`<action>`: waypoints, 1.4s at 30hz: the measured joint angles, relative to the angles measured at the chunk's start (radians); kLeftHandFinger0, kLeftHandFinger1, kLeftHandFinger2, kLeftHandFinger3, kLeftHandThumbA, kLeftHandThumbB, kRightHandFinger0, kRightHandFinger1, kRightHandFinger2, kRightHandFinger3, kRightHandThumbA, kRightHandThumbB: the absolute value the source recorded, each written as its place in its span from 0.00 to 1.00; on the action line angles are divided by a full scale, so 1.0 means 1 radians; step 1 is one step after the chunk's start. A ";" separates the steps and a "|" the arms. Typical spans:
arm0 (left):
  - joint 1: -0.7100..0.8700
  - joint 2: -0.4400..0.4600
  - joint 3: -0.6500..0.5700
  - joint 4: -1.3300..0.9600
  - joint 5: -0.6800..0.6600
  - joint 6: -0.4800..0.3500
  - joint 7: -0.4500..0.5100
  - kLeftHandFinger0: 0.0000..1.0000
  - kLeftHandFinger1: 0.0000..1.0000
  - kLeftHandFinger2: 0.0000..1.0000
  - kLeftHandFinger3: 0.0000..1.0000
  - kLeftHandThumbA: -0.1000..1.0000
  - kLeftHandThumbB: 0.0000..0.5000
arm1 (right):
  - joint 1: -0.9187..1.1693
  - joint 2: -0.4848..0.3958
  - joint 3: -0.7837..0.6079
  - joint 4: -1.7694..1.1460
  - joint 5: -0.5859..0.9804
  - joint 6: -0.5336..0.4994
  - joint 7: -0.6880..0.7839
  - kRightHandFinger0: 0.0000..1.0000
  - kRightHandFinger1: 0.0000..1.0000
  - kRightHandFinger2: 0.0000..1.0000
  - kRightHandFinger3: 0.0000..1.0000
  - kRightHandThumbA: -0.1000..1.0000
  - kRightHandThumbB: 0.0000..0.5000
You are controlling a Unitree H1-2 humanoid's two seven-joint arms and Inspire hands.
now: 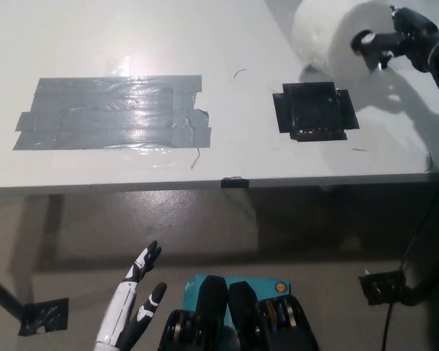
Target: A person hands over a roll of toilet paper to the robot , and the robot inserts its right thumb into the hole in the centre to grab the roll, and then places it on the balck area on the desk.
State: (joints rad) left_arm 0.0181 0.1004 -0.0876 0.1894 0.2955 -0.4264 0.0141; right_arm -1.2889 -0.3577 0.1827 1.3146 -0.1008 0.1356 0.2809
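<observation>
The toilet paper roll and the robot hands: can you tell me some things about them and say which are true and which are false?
1. The black right robot hand holds the white toilet paper roll by its centre hole. True.
2. The roll sits on the black square patch of tape. False: it is held up beyond the patch, not on it.
3. The white left robot hand is holding the roll too. False: it hangs low at the lower left, open and empty.
4. A large grey tape patch lies on the white desk, left of the black patch. True.
</observation>
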 measured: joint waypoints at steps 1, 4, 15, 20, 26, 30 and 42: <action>0.000 0.000 0.000 0.000 0.000 0.000 0.000 1.00 1.00 1.00 1.00 0.95 0.43 | 0.002 -0.003 0.022 0.000 -0.009 0.000 0.014 0.16 0.69 1.00 1.00 0.00 0.27; -0.004 0.000 0.001 0.000 0.000 0.000 0.000 1.00 1.00 1.00 1.00 0.95 0.43 | 0.003 -0.009 0.090 -0.001 -0.047 0.000 0.060 0.07 0.64 1.00 1.00 0.00 0.26; -0.011 0.000 0.002 0.000 0.001 0.001 0.000 1.00 1.00 1.00 1.00 0.92 0.43 | 0.003 -0.020 0.234 -0.011 -0.139 -0.028 0.210 0.08 0.52 0.86 0.74 0.00 0.33; -0.017 0.000 0.002 0.000 0.002 0.001 0.000 1.00 1.00 1.00 1.00 0.91 0.43 | -0.001 -0.020 0.264 -0.009 -0.167 -0.034 0.269 0.46 0.92 1.00 1.00 0.10 0.54; -0.023 0.001 0.002 0.000 0.002 0.002 0.000 1.00 1.00 1.00 1.00 0.91 0.44 | -0.023 -0.019 0.292 -0.009 -0.191 -0.031 0.337 1.00 1.00 1.00 1.00 0.47 0.55; -0.024 0.001 0.002 0.000 0.004 0.004 0.000 1.00 1.00 1.00 1.00 0.89 0.42 | -0.031 -0.019 0.288 -0.014 -0.194 -0.038 0.366 1.00 1.00 1.00 1.00 0.54 0.61; -0.024 0.001 0.001 -0.001 0.008 0.011 0.000 1.00 1.00 1.00 1.00 0.84 0.39 | -0.033 -0.015 0.169 -0.032 -0.189 -0.050 0.252 1.00 1.00 1.00 1.00 0.74 0.87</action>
State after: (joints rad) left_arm -0.0055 0.1017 -0.0867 0.1888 0.3040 -0.4156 0.0138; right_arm -1.3220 -0.3726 0.3516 1.2821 -0.2898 0.0859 0.5327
